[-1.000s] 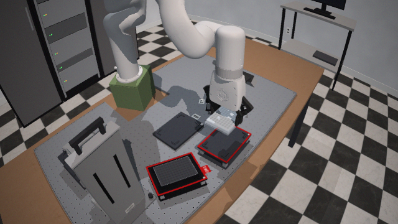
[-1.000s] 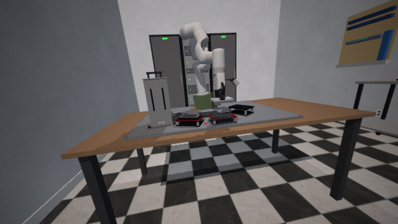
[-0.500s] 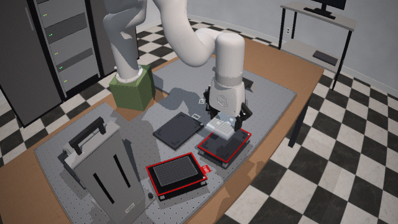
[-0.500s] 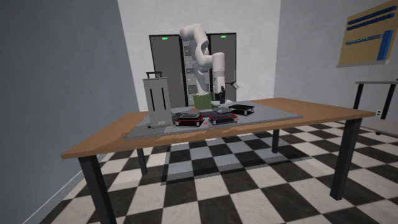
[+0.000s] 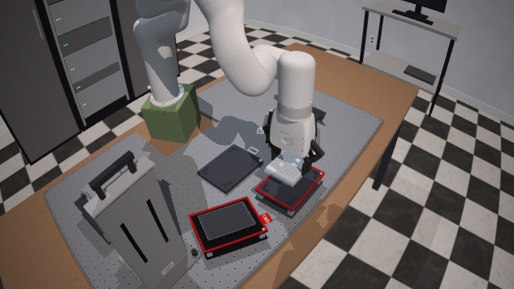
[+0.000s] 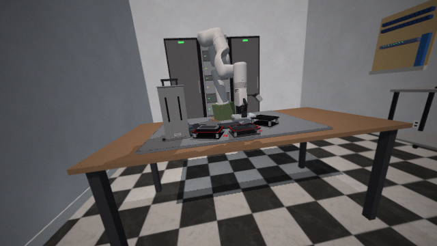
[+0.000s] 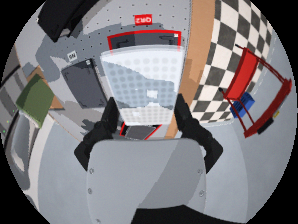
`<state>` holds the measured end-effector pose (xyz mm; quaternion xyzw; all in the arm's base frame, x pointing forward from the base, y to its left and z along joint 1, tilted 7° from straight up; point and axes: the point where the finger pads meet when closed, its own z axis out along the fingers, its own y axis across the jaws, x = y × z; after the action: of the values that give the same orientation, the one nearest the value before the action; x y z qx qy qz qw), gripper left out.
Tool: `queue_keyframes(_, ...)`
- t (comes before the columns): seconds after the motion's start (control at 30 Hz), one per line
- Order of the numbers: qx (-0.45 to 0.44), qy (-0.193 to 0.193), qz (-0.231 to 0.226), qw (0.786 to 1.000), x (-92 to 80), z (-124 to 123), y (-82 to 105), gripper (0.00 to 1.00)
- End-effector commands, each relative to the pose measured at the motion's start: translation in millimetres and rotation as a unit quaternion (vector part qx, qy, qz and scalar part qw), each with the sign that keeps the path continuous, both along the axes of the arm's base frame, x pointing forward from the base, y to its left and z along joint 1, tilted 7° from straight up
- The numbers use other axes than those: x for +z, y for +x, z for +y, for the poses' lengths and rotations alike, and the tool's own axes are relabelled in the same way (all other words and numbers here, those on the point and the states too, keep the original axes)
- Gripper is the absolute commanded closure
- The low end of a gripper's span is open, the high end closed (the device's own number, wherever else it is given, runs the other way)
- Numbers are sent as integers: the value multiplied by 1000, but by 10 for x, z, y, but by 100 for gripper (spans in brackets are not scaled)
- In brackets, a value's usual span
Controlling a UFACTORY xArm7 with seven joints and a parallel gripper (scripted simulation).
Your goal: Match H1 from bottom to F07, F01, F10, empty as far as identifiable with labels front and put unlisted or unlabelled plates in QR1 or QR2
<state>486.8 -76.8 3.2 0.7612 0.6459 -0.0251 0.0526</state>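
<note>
On the gray surface (image 5: 353, 120) our claw (image 5: 295, 162) gripped the white plate (image 5: 286, 170) above the free red-rimmed nest (image 5: 309, 192), so we needed to lower it flat inside.

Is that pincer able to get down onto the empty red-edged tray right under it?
Probably yes. The pincer grips a clear plate and hangs just above the red-edged tray, which looks bare, with nothing between them.
</note>
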Motion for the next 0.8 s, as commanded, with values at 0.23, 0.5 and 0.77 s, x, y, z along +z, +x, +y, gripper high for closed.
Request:
queue_keyframes(0.23,0,0,-3,1000,18,1,24,100)
queue_keyframes(0.5,0,0,-3,1000,-81,-11,27,100)
queue_keyframes(0.77,0,0,-3,1000,-180,-22,31,100)
